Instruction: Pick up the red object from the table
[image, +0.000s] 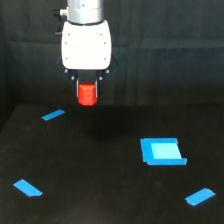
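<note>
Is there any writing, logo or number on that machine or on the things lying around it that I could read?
None. The white gripper housing is blank, the red object held between its fingers shows no label, and the blue square and blue strips on the black table are plain colour. The picture is rather blurred, so very fine print could go unseen.

Dim scene overall: the black table (100, 175) and the dark backdrop (175, 50) soak up most of the light, and the line where they meet across the middle of the frame is only faintly visible. The white arm housing (86, 44) at upper centre is the brightest area, close to blown out with little surface detail, and the red object (87, 94) just under it and the blue square (162, 151) at right of centre look oversaturated. Whole frame is soft and low-res, edges smeared, with a vague darker shadow patch on the table below the red object.
</note>
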